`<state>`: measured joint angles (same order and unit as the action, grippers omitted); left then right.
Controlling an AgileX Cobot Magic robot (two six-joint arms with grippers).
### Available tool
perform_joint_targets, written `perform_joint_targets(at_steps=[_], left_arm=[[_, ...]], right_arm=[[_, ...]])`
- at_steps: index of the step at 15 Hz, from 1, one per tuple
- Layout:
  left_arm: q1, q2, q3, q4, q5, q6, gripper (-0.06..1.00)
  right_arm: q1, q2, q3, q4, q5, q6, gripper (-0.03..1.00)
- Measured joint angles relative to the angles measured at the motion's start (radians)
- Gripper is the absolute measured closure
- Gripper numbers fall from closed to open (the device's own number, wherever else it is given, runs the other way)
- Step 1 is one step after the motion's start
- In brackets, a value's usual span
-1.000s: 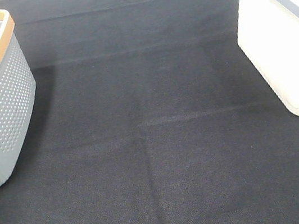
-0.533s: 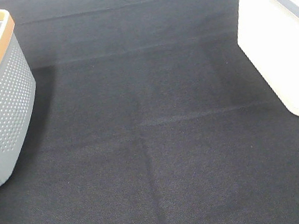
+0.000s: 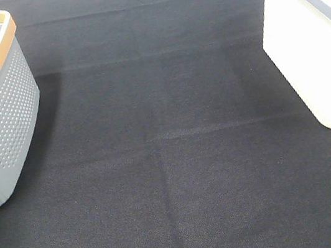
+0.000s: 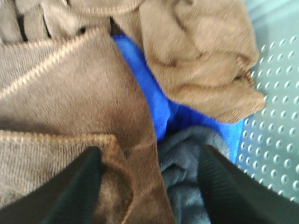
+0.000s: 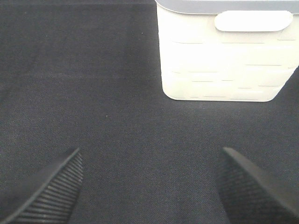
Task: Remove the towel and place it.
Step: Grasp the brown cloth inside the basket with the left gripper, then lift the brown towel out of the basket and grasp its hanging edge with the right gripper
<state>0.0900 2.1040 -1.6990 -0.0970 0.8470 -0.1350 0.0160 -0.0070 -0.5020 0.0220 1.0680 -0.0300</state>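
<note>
Open room: the desk [image 3: 177, 160], under a black mat, is bare across the whole middle, from the near edge to the far edge. Two containers sit at its sides, well apart.

Left side: grey perforated basket [image 3: 7, 117] with an orange rim, partly cut off by the picture's left edge. Right side: white bin [image 3: 318, 56] with a grey rim, cut off at the right edge; its contents are not visible.

Left end effector [image 4: 149, 151]: inside the basket, jaws spread apart and gripping nothing. It is pointed down at the cloths. One finger [image 4: 79, 182] lies over the towel; contact cannot be told. From the high camera only a small dark part of it shows above the basket rim.

Basket contents, left wrist view: the towel [image 4: 70, 93], darker brown with pale stitched edges, lies folded on top at one side. A lighter, bunched brown cloth [image 4: 201, 51] lies beside it, against the dotted wall. A blue cloth [image 4: 154, 107] shows between the two. A grey cloth [image 4: 187, 158] lies between the fingers.

Right end effector [image 5: 152, 158]: jaws wide apart, empty, above bare mat, with the white bin ahead of it.
</note>
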Motion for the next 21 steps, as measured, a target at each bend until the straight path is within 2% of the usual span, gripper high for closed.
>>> perform_joint_targets(at_steps=[5,9,13,16,21], left_arm=[[0.0,0.059,-0.061,0.001,0.05,0.0,0.48],[0.0,0.061,-0.082,0.01,0.092,0.0,0.76],[0.0,0.07,-0.082,0.071,0.137,0.001,0.94],[0.0,0.07,-0.094,0.089,0.147,0.001,0.94],[0.0,0.025,-0.212,0.097,0.2,0.003,0.94]], right_arm=[[0.0,0.0,0.0,0.0,0.0,0.0,0.22],[0.0,0.0,0.0,0.0,0.0,0.0,0.22],[0.0,0.0,0.0,0.0,0.0,0.0,0.22],[0.0,0.0,0.0,0.0,0.0,0.0,0.22],[0.0,0.0,0.0,0.0,0.0,0.0,0.22]])
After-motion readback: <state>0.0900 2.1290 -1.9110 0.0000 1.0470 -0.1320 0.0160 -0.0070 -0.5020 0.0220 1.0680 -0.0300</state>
